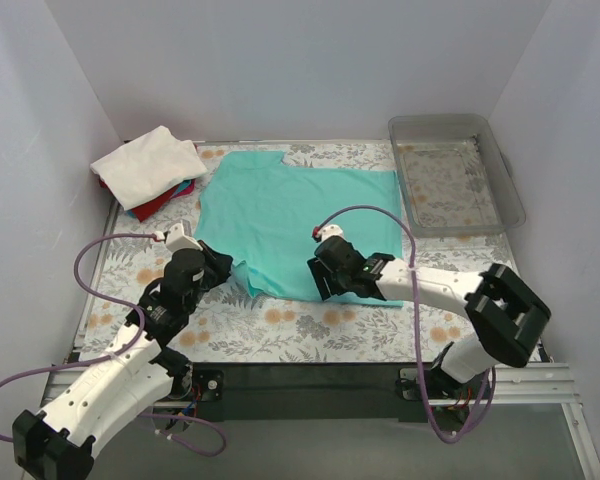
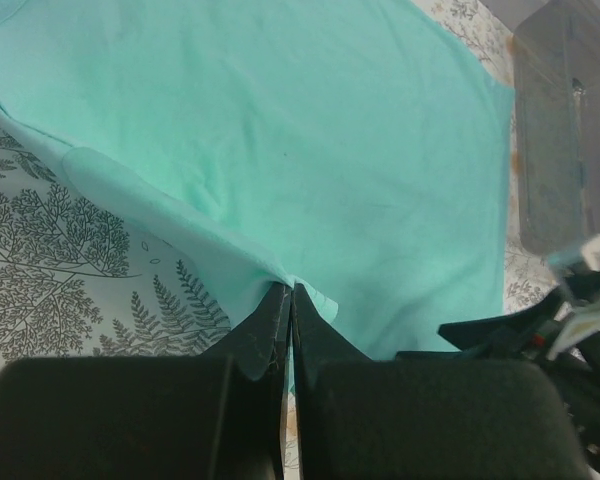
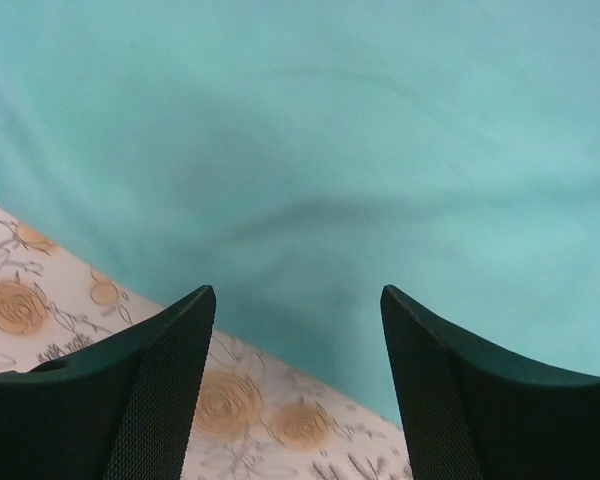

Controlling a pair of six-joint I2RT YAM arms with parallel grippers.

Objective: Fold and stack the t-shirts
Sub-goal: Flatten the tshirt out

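Note:
A teal t-shirt [image 1: 300, 215] lies spread flat in the middle of the floral table. My left gripper [image 1: 223, 266] is shut on its near left edge, and the left wrist view shows the fabric [image 2: 280, 150] pinched between the closed tips [image 2: 291, 290]. My right gripper [image 1: 321, 278] hovers open over the shirt's near hem [image 3: 310, 150]; nothing lies between its fingers [image 3: 180, 330]. At the back left sits a pile of folded t-shirts, white [image 1: 148, 160] on top, with blue [image 1: 186, 187] and red [image 1: 155, 206] under it.
A clear grey plastic tray [image 1: 450, 180] stands empty at the back right, also seen in the left wrist view [image 2: 560, 120]. White walls close in the table on three sides. Purple cables loop beside both arms.

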